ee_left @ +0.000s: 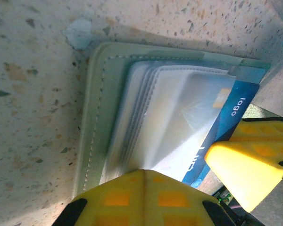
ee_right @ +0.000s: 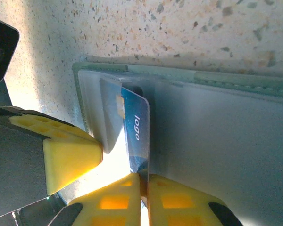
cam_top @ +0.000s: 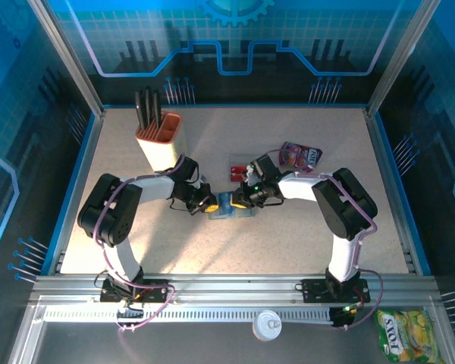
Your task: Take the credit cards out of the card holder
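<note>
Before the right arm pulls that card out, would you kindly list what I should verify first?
1. Right gripper closing on the blue plastic card: ok.
2. Left gripper shut, its tip on the grey-green folding card holder: ok.
3. Card already partly out of the clear sleeve: ok.
4. Red plastic cards on the table lie apart from the holder: ok.
5. More cards left inside the sleeves: cannot tell.

1 card holder (ee_left: 96, 117), 1 blue card (ee_right: 136, 128), 1 cup (cam_top: 158, 144)
</note>
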